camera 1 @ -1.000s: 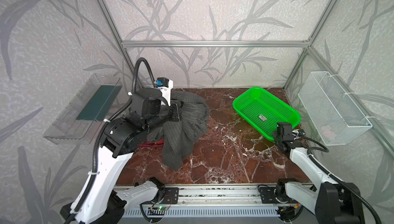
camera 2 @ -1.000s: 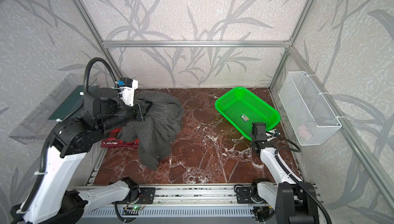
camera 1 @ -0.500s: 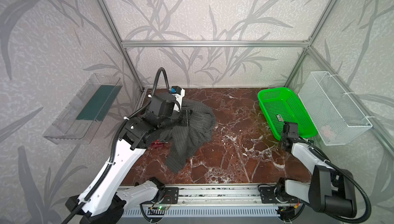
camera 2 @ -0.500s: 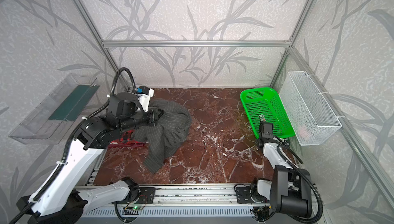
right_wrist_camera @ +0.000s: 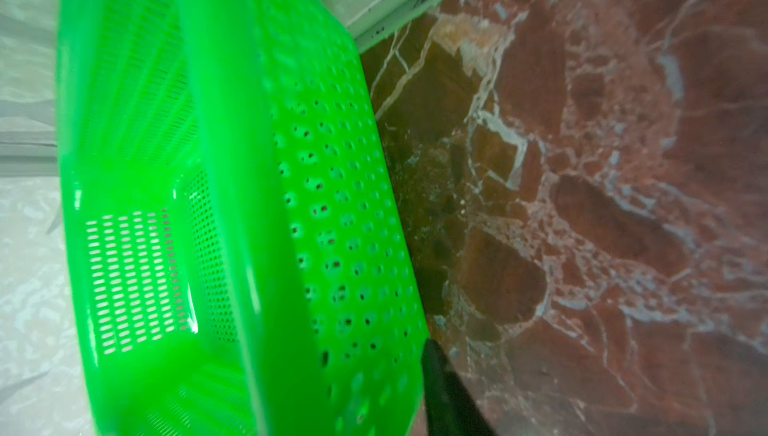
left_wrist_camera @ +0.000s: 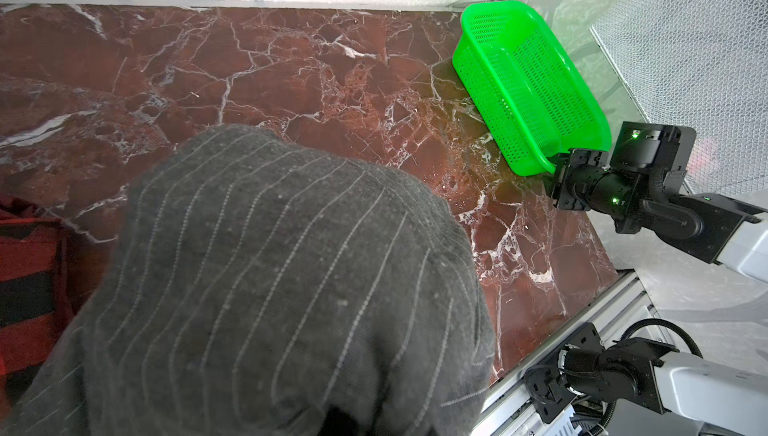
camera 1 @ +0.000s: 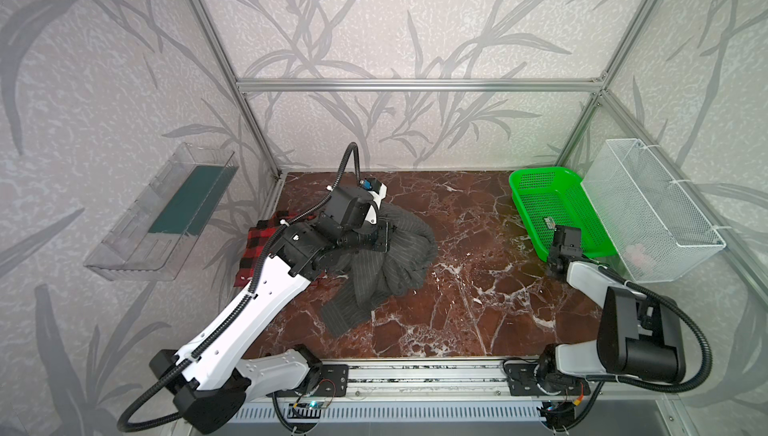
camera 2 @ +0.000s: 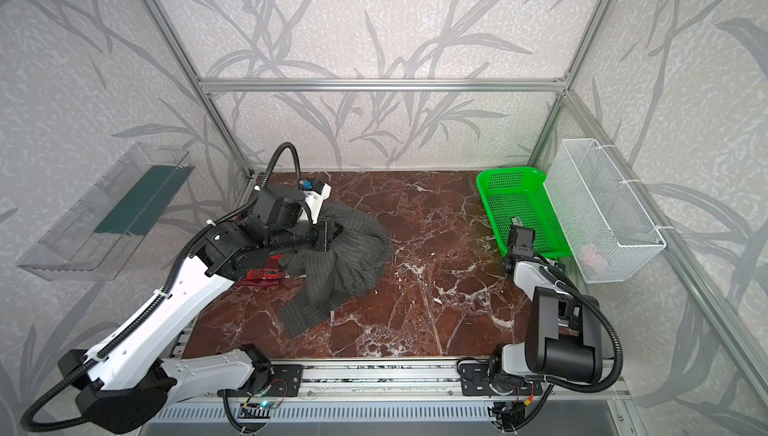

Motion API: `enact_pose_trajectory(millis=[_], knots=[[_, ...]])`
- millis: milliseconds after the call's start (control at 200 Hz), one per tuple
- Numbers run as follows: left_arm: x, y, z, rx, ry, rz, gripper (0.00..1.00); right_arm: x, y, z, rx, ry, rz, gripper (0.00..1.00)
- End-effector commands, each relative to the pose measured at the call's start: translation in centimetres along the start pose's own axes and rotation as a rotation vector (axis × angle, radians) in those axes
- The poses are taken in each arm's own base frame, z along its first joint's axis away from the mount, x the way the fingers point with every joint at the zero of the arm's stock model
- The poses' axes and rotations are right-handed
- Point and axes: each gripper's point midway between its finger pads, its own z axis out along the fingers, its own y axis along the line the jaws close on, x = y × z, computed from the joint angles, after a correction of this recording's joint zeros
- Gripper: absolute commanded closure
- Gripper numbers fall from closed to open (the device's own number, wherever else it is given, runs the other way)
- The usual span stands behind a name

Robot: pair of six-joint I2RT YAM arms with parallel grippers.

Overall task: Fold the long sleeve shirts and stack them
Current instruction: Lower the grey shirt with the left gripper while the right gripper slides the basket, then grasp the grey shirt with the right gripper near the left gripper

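Note:
The charcoal pinstriped shirt (camera 1: 390,272) (camera 2: 340,263) lies bunched on the left half of the marble table. My left gripper (camera 1: 384,236) (camera 2: 332,235) is shut on a fold at its top. In the left wrist view this shirt (left_wrist_camera: 270,268) drapes over the jaws and hides them. The red-and-black plaid shirt (camera 1: 259,243) (camera 2: 266,274) (left_wrist_camera: 25,272) lies folded flat behind my left arm at the table's left edge. My right gripper (camera 1: 555,231) (camera 2: 517,227) (left_wrist_camera: 559,172) is open at the near corner of the green basket. One black finger (right_wrist_camera: 444,388) shows just outside the wall; its partner is hidden.
The green perforated basket (camera 1: 525,205) (camera 2: 490,205) (left_wrist_camera: 478,77) (right_wrist_camera: 332,205) stands along the table's right edge, by a white wire basket (camera 1: 652,214) on the right wall. A clear tray (camera 1: 166,214) hangs on the left wall. A metal rail (camera 1: 415,371) runs along the front.
The green basket has swung from a slant in the right middle to lie along the right edge, with my right gripper. My left arm carried the charcoal shirt rightward, uncovering more plaid.

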Motion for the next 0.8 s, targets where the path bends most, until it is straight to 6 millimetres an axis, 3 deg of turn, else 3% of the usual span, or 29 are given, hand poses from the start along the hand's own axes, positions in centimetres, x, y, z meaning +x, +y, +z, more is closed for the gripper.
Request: enact_pose_trajectory(millis=[0,300,570,680,795], knots=[[-0.5,-1.3,0.7,0.05,-0.021,0.03,1.0,0.7,-0.4,-0.7,-0.007,0.061,-0.024,0.51],[-0.3,-3.4,4.4,0.111,0.06,0.094,1.0,1.7,-0.9,-4.4,-0.095,0.164,-0.101,0.27],[-1.0,-5.9,7.9,0.207,0.108,0.096,1.0,2.5,-1.7,-7.7,-0.186,0.234,-0.215,0.2],[-0.8,-6.8,9.5,0.237,0.145,0.102,1.0,4.3,-1.3,-9.3,-0.255,0.319,-0.305,0.2],[-0.6,-6.9,11.0,0.234,0.176,0.121,1.0,8.3,0.4,-12.2,-0.403,0.474,-0.444,0.2]])
